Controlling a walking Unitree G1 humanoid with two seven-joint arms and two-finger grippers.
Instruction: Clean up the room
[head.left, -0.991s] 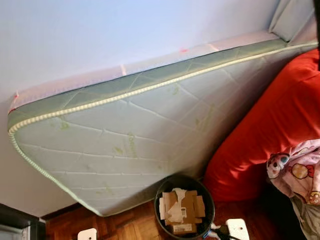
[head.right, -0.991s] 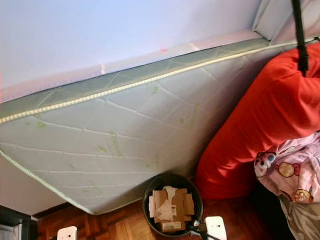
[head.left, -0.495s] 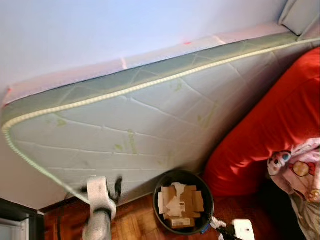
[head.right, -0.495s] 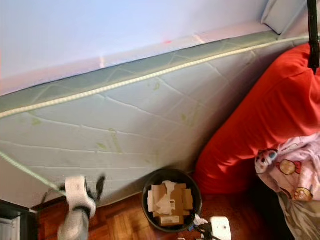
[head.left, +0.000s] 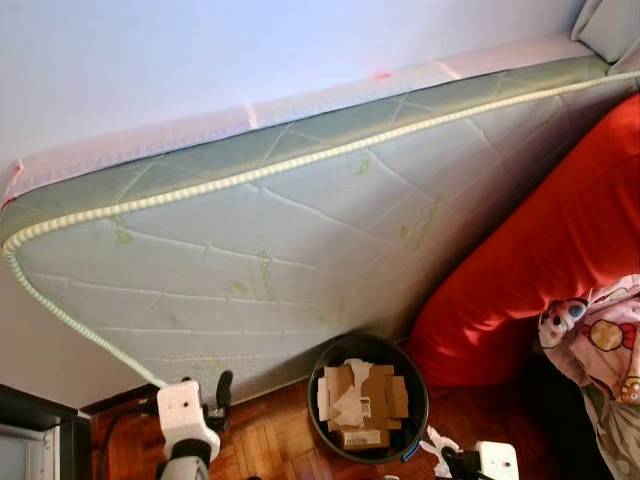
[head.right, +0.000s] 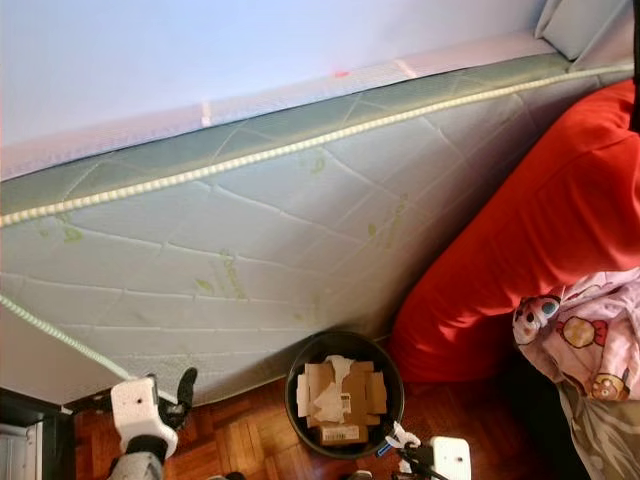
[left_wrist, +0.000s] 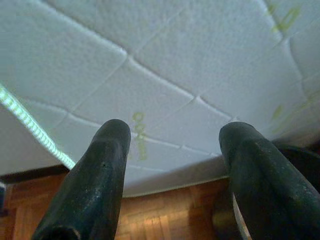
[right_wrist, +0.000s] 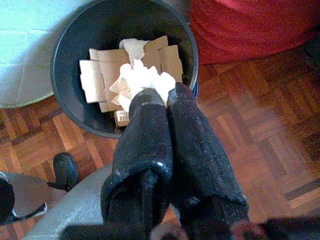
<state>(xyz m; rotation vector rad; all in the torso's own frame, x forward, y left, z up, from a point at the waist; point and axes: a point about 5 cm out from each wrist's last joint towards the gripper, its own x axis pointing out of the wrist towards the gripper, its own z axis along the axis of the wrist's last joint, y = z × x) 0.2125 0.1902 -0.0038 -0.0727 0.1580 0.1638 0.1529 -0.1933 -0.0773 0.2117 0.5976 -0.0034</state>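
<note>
A round black bin (head.left: 314, 405) stands on the parquet floor against the leaning mattress, with cardboard scraps and paper (head.left: 360, 398) inside. My right gripper (right_wrist: 161, 95) is shut on a crumpled white paper (right_wrist: 142, 80), which it holds just above the bin's near rim (right_wrist: 70, 65). The same paper (head.left: 436, 441) appears low in the left eye view, right of the bin. My left gripper (head.left: 218, 392) is raised left of the bin with its fingers (left_wrist: 112, 145) open and nothing between them, pointing at the mattress.
A large quilted mattress (head.left: 300, 250) leans on the wall. A red beanbag (head.left: 540, 260) lies right of the bin, with a patterned cloth (head.left: 600, 340) beside it. Dark furniture (head.left: 35, 440) stands at the far left. Parquet floor (head.left: 270, 440) lies between the grippers.
My left arm has risen into view left of the bin, then dropped slightly. The head camera has shifted a little. The right gripper still holds the paper by the bin.
</note>
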